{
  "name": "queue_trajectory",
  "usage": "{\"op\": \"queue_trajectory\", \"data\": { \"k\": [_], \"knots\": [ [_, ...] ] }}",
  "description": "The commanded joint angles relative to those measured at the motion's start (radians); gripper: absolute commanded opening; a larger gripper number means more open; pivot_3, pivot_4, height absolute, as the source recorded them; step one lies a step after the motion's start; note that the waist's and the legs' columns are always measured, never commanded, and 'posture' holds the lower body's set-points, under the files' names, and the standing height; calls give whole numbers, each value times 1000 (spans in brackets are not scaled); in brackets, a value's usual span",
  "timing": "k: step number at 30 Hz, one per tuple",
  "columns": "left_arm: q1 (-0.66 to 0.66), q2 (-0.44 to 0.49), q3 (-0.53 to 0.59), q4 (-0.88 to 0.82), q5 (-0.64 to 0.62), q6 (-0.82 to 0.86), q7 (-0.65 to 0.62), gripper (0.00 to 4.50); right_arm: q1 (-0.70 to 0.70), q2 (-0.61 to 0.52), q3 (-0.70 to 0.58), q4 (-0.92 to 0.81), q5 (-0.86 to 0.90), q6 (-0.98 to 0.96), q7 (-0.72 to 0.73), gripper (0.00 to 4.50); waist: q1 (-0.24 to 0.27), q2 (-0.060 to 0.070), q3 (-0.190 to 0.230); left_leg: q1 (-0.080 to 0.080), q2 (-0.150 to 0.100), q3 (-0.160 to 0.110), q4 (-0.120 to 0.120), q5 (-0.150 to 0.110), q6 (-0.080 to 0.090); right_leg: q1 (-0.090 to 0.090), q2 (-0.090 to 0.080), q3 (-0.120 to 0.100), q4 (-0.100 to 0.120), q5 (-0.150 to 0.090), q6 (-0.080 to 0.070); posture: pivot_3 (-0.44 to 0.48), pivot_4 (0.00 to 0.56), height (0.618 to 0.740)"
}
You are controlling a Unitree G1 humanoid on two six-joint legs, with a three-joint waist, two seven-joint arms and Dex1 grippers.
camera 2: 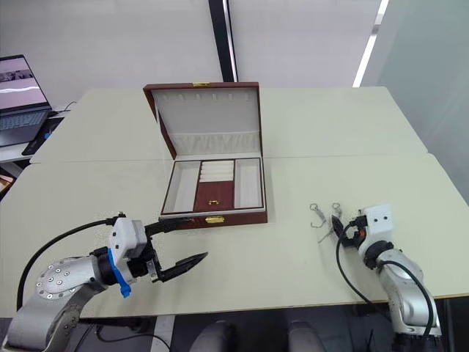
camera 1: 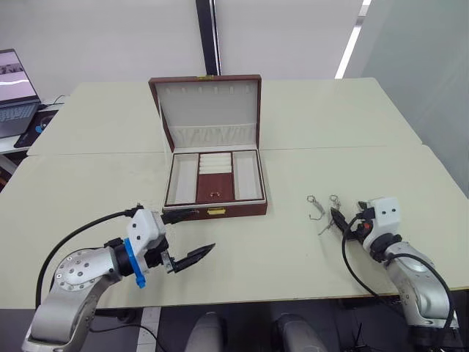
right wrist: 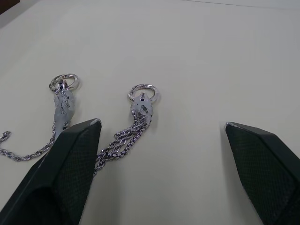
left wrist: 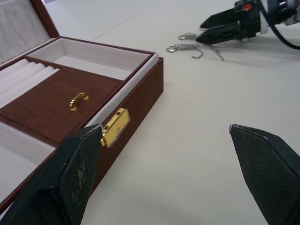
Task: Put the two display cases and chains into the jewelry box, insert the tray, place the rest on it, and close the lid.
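1. Chains (right wrist: 108,126), two, lie on the bench (camera 1: 293,249) well right of the box (camera 1: 214,180), rings pointing away from the robot.
2. Right gripper (right wrist: 161,154), jaws spread, hovers low at the chains' near ends, seemingly set to pinch one.
3. Box sits centre, lid (camera 1: 209,110) propped upright, tray (left wrist: 61,101) already seated inside.
4. Left gripper (camera 1: 187,258), jaws spread and empty, moves by the box's front-left corner.
5. Open bench lies between chains and box; the near edge is close behind both arms.
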Motion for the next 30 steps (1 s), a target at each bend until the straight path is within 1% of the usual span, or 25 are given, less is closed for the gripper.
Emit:
{"op": "queue_trajectory", "data": {
  "k": [1,5,9,12,16,20,25,26,27,30],
  "knots": [
    [-15,-11,-28,-44,8,-22,0,4500,-28,18,6,-11,-31,18,-58,4452,0,0,0,0,0,0,0,0,0,0,0,0,0,0,0,0,150,740],
    [-12,-22,-61,-68,14,-21,13,4500,-42,35,20,1,-48,53,-88,4452,1,0,0,0,0,0,0,0,0,0,0,0,0,0,0,0,150,740],
    [-19,-21,-71,-78,17,-12,22,4500,-40,37,43,-2,-60,110,-106,4452,1,0,-1,0,0,0,0,0,0,0,0,0,0,0,0,0,150,740],
    [-36,-21,-74,-83,12,4,33,4500,-38,37,54,-10,-60,142,-111,3812,1,-1,-2,2,0,-1,0,0,0,2,0,-1,0,0,0,0,150,740],
    [-49,-23,-78,-81,12,10,42,4500,-41,35,63,-35,-58,179,-118,2514,1,-3,-5,2,0,-1,0,0,0,3,0,-1,0,0,0,0,150,740],
    [-62,-35,-75,-73,10,19,57,4500,-49,32,59,-44,-56,203,-123,1614,2,-4,-5,3,0,-2,0,0,0,4,0,-1,0,0,0,0,150,740],
    [-50,-47,-80,-59,22,-5,51,4500,-51,34,52,-50,-50,222,-126,335,2,-4,-6,3,0,-2,0,0,0,4,0,-1,-1,0,0,0,150,740],
    [-48,-49,-80,-57,23,-8,50,4500,-51,34,51,-51,-50,223,-127,155,2,-5,-6,3,0,-2,0,0,0,4,0,-1,-1,0,0,0,150,740],
    [-45,-52,-80,-56,25,-11,49,4500,-50,35,50,-52,-49,224,-126,106,2,-5,-6,3,0,-2,0,0,0,4,0,-1,-1,0,0,0,150,740],
    [-37,-58,-83,-53,30,-21,48,4500,-48,40,42,-53,-43,213,-124,106,2,-5,-6,3,0,-2,0,0,0,4,0,-1,-1,0,0,0,150,740]
  ]
}}
